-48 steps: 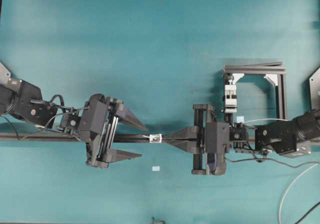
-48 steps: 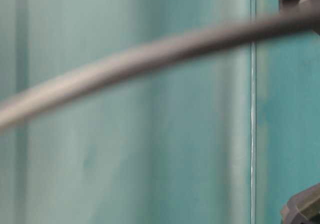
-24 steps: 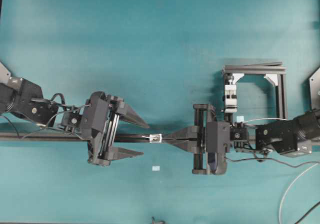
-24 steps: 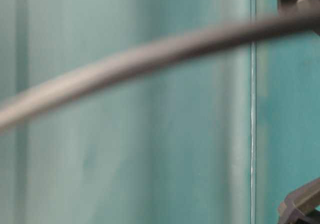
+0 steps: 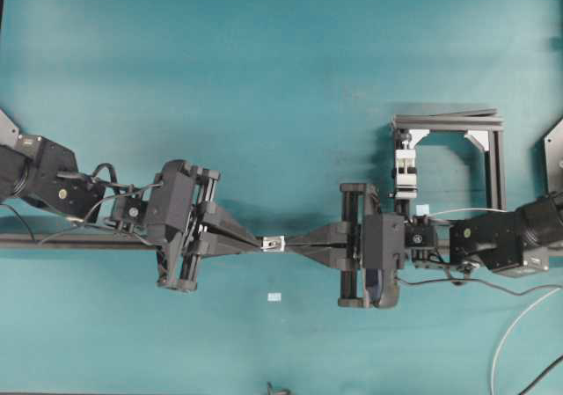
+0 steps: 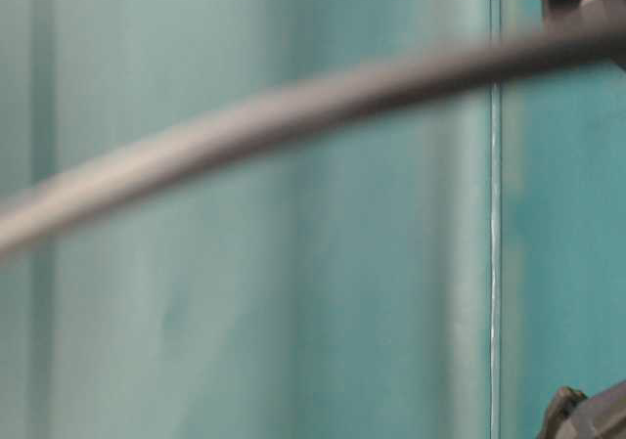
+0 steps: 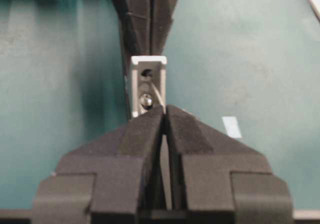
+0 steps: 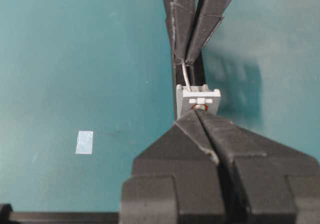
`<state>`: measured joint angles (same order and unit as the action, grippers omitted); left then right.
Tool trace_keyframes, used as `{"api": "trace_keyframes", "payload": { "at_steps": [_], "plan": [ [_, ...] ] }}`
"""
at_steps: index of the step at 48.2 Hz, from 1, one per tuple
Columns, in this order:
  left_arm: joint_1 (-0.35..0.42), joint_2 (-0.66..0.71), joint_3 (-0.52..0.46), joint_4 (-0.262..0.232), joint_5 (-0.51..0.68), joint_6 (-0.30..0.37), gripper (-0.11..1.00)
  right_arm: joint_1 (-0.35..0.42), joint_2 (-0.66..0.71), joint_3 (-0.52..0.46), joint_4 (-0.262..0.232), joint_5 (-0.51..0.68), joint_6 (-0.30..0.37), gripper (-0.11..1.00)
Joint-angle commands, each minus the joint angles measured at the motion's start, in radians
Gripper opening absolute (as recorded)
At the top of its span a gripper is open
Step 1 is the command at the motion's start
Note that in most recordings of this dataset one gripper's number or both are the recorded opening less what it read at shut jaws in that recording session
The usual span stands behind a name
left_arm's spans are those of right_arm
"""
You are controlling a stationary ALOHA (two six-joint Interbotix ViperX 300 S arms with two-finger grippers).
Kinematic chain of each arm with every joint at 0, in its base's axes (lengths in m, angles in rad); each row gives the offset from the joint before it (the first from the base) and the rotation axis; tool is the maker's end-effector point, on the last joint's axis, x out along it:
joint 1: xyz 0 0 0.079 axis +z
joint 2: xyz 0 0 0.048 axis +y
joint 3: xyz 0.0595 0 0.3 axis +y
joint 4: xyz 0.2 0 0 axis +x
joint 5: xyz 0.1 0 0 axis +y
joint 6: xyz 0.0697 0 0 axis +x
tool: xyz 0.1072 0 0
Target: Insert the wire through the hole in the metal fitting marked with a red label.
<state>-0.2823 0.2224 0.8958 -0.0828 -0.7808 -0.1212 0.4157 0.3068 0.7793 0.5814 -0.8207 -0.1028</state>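
Your overhead view is evenly lit and sharp; the table-level one is filled by a blurred, out-of-focus cable (image 6: pixel 293 116), and soft shadows darken the tabletop (image 7: pixel 60 84)

Left gripper (image 5: pixel 255 242) and right gripper (image 5: pixel 296 244) tip to tip, both jaws apparently closed.
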Motion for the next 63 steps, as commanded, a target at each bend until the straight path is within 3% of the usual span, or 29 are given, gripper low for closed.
{"api": "trace_keyframes", "payload": {
  "at_steps": [1,32,38,47,51,63],
  "plan": [
    [-0.003,-0.014,-0.014,0.005,-0.003,0.002,-0.10,0.005,-0.034,-0.005,-0.005,0.006,0.000,-0.01],
    [-0.002,-0.014,-0.014,0.006,-0.003,0.000,-0.10,0.005,-0.043,-0.009,-0.012,0.023,0.000,-0.01],
    [-0.003,-0.014,-0.014,0.006,-0.003,-0.003,-0.10,0.008,-0.054,-0.008,-0.012,0.023,-0.002,0.18],
    [-0.003,-0.014,-0.008,0.005,-0.003,-0.003,-0.10,0.015,-0.084,0.006,-0.012,0.023,-0.002,0.74],
    [-0.003,-0.015,-0.002,0.006,-0.002,-0.003,-0.10,0.025,-0.106,0.021,-0.012,0.023,-0.002,0.93],
    [-0.008,-0.049,0.043,0.005,0.041,-0.008,-0.10,0.041,-0.144,0.063,-0.012,0.023,0.002,0.96]
  ]
}}
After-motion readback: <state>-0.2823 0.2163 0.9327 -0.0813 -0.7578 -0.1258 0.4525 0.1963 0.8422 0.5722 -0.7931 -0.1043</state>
